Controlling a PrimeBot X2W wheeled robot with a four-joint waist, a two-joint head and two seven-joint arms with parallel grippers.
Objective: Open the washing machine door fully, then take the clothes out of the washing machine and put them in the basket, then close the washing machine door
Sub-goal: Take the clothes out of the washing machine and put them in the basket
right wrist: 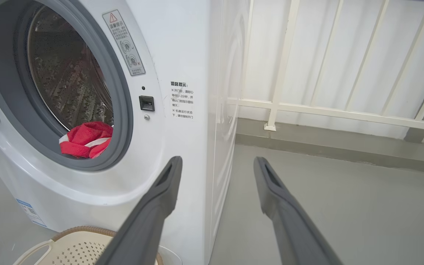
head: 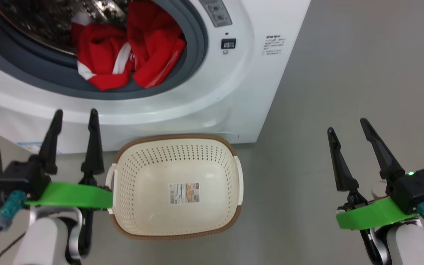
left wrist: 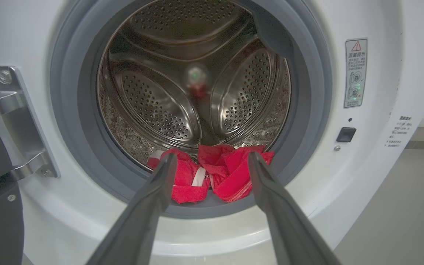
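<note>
Clothes (head: pixel 153 48) in one red heap inside washing machine (head: pixel 234 92); one basket (head: pixel 145 173) below.

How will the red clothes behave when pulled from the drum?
Probably floppy: the clothes lie crumpled in folds, so they should sag and trail. They spill over the grey seal, so may drag there. Likely light.

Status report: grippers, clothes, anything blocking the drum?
Both open, empty: left gripper facing the drum, right gripper off to the side. Red clothes at drum mouth, basket empty below. Nothing in the way.
</note>
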